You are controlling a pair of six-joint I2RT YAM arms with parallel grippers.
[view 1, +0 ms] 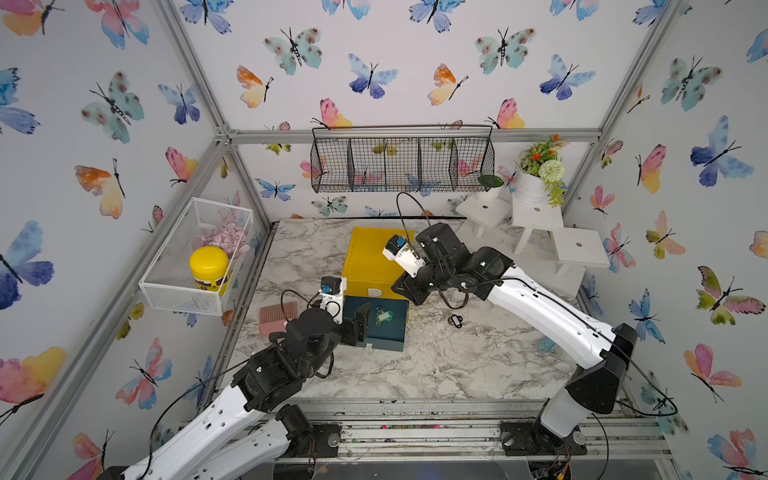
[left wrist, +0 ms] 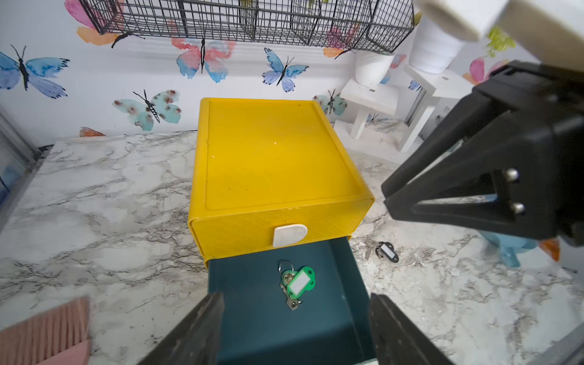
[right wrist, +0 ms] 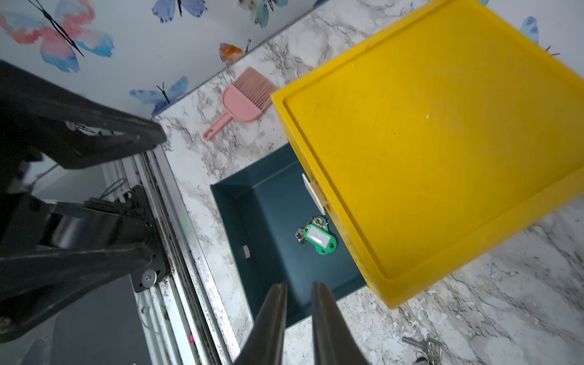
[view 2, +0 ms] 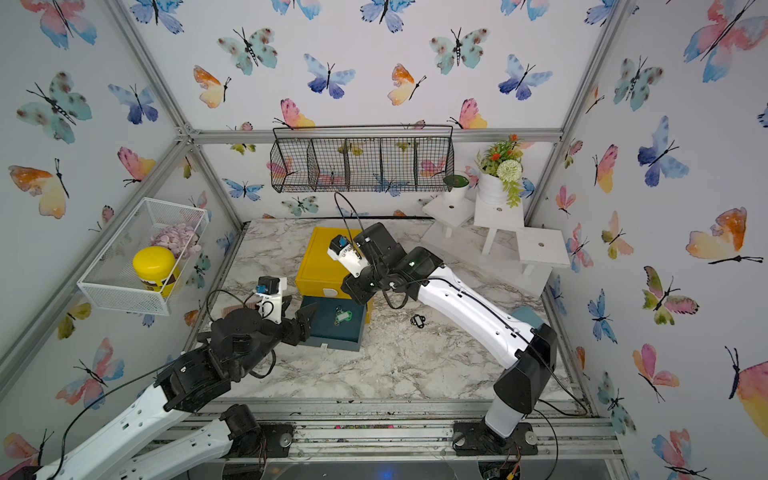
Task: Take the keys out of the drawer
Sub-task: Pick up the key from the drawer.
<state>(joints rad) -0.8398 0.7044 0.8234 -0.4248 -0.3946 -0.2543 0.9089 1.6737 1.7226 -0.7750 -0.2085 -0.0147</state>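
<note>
We see two bunches of keys. The green-tag keys [left wrist: 297,282] lie flat on the floor of the drawer [left wrist: 252,303], roughly mid-width and nearer its cabinet end: an oblong green tag with a white label window, a metal ring and small silver keys fanned beside it. The drawer is dark teal and pulled well out of the bottom slot of the yellow cabinet [left wrist: 271,151]; we see nothing else in it. The black-tag keys [left wrist: 384,251] lie flat on the table [left wrist: 94,196], outside the drawer and just beside its side wall near the cabinet's front corner: a black tag with a white label and a silver key.
</note>
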